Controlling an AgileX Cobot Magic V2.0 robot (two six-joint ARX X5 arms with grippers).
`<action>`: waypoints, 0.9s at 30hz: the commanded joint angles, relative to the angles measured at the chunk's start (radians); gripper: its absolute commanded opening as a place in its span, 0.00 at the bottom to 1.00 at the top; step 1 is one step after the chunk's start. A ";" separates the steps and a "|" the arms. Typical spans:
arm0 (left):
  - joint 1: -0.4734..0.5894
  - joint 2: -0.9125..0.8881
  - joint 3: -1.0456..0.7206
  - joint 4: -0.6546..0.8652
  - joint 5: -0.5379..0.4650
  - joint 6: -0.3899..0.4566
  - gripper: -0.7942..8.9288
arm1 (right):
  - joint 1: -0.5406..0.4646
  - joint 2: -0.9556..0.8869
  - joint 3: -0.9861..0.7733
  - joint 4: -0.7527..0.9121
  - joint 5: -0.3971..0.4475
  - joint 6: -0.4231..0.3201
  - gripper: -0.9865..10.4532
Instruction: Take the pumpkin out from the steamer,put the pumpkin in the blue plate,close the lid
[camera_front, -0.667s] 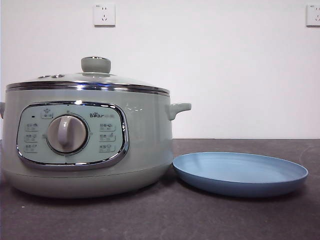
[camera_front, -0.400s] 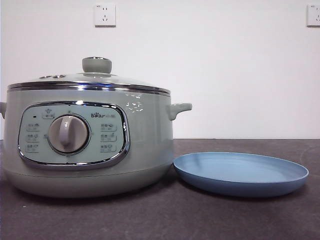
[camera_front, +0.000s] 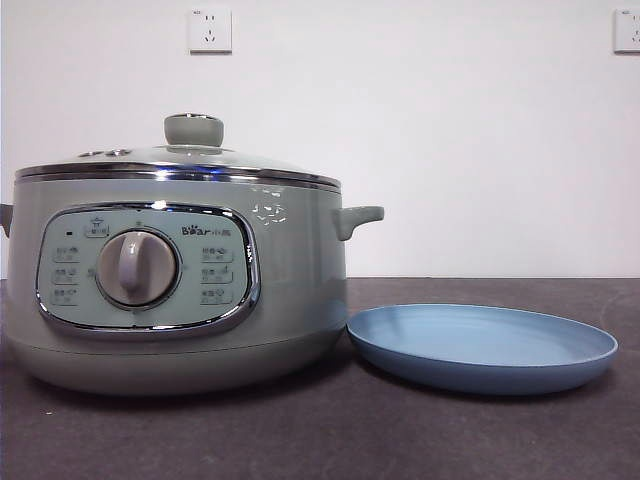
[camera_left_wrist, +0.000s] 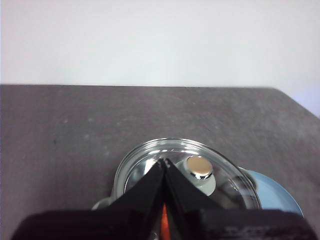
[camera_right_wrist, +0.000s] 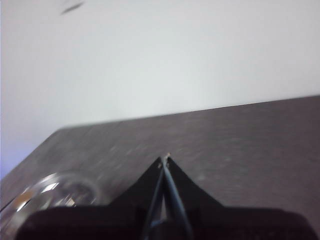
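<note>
The pale green steamer (camera_front: 290, 290) stands on the left of the table with its glass lid (camera_front: 180, 158) on, knob (camera_front: 193, 129) up. The blue plate (camera_front: 480, 345) lies empty just to its right. In the left wrist view my left gripper (camera_left_wrist: 164, 162) is shut and empty, high above the lid (camera_left_wrist: 225, 180) and beside its knob (camera_left_wrist: 199, 167). Only an orange sliver of the pumpkin (camera_left_wrist: 164, 220) shows behind the jaws, under the glass. My right gripper (camera_right_wrist: 165, 159) is shut and empty above the table, with the lid (camera_right_wrist: 55, 192) off to one side. Neither gripper shows in the front view.
The dark table (camera_front: 400, 440) runs back to a white wall with two sockets (camera_front: 209, 30). The plate's edge (camera_left_wrist: 272, 195) shows past the steamer in the left wrist view. The steamer's side handle (camera_front: 358, 217) sticks out above the plate's near rim.
Small bright flecks of reflection have appeared on the steamer's wall next to the control panel. The steamer, lid and plate have not moved.
</note>
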 joint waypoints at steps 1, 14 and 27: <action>0.002 0.072 0.075 -0.035 0.026 0.089 0.10 | 0.002 0.069 0.060 -0.021 -0.148 -0.119 0.13; -0.065 0.282 0.148 -0.049 0.095 0.080 0.54 | 0.033 0.211 0.103 -0.063 -0.197 -0.100 0.58; -0.332 0.598 0.285 -0.072 -0.071 0.096 0.54 | 0.087 0.232 0.103 -0.091 -0.196 -0.089 0.58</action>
